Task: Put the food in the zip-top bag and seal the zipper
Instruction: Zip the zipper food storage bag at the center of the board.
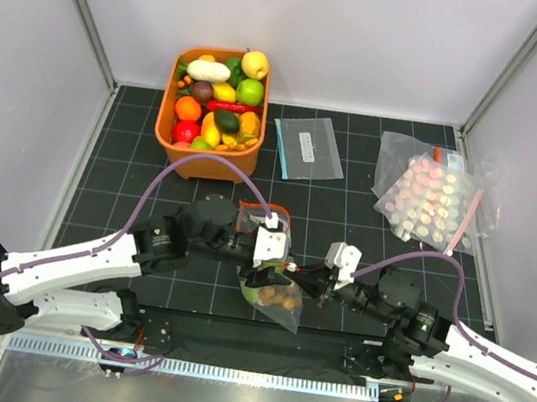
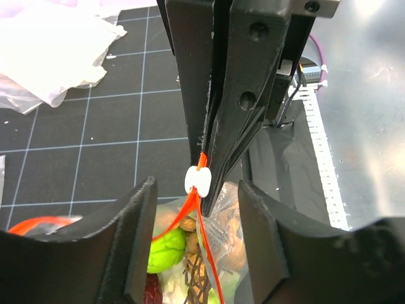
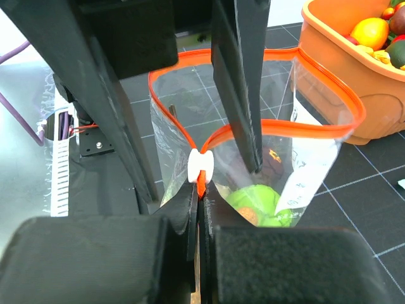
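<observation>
Zipper [image 3: 304,129] sits pinched between the right jaws.

The clear zip-top bag [image 3: 316,161] stands upright, holding food: a green lime [image 3: 253,199] and tan balls [image 1: 282,297]. Its orange-red zipper [image 3: 297,129] gapes in a wide loop. The two sides meet only at the white slider [image 3: 200,166].

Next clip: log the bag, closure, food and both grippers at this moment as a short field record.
bag: zip-top bag held between the two arms, mouth open
closure: zipper gapes in a loop; white slider at one end
food: green piece and others inside the bag; more in the orange basket
left gripper: open, fingers either side of the slider
right gripper: shut on the zipper beside the slider
sealing: not yet done
</observation>
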